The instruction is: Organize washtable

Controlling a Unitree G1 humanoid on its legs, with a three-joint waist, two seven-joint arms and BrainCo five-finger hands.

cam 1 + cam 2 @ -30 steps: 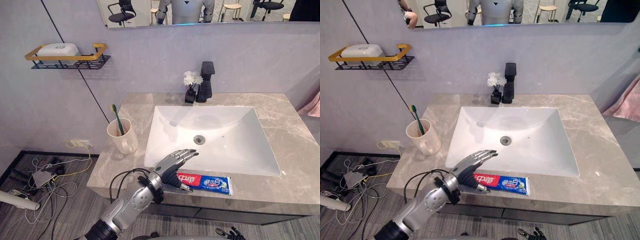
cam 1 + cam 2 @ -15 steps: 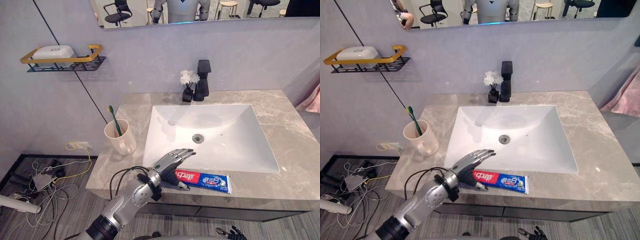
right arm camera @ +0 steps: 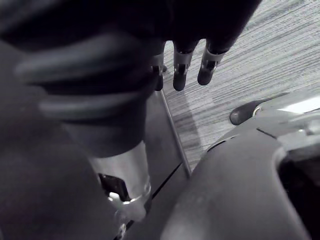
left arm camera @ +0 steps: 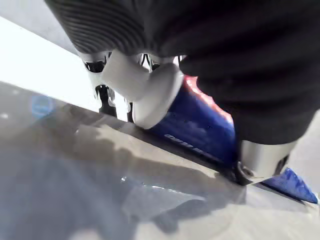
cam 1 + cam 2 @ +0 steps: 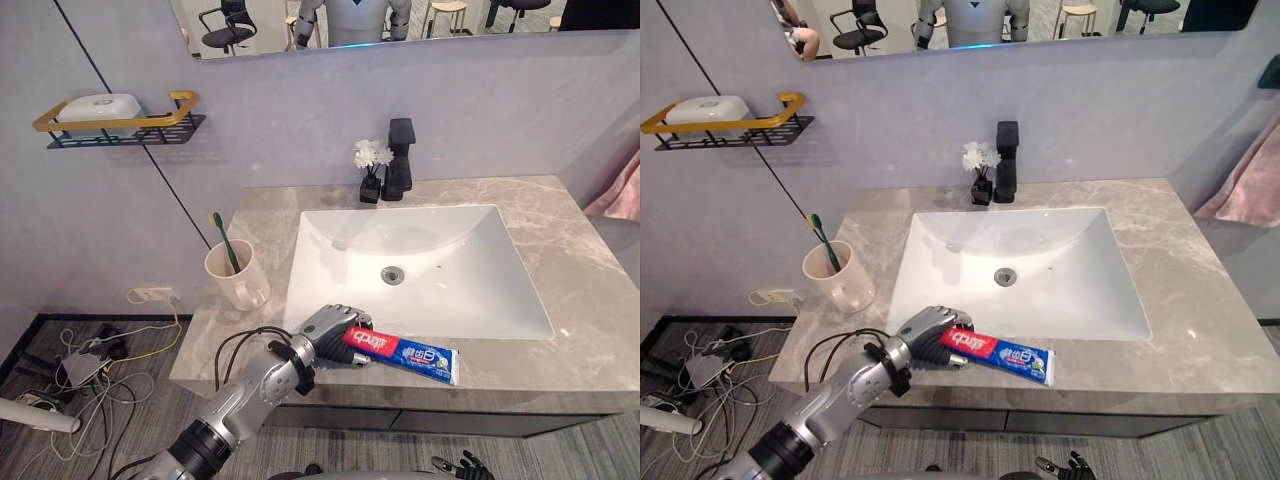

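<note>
Toothpaste tube [image 5: 410, 353] lies on the counter [image 5: 585, 300] (front edge), left hand [image 5: 330, 328] curled round its red end.

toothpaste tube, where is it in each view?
Left eye: toothpaste tube on counter's front edge, before the sink.
Right eye: tube, same spot.
Left wrist: blue body beside left hand.
Right wrist: floor beyond right hand.
Landmark: left hand curled round its red end.

Tube [image 5: 405, 351]: red one end, blue the other, white lettering. Counter [image 5: 590, 250]: grey-beige marble, pale veins. Sink [image 5: 450, 250] white. Cup [image 5: 240, 287] cream; toothbrush [image 5: 222, 235] green. Tap [image 5: 400, 160] black, flowers [image 5: 370, 153] white (vase [image 5: 369, 190] dark too). Shelf [image 5: 120, 125]: black wire, gold rail. Towel [image 5: 625, 190] pink. Floor [image 5: 600, 455] grey, wood-grained.
</note>
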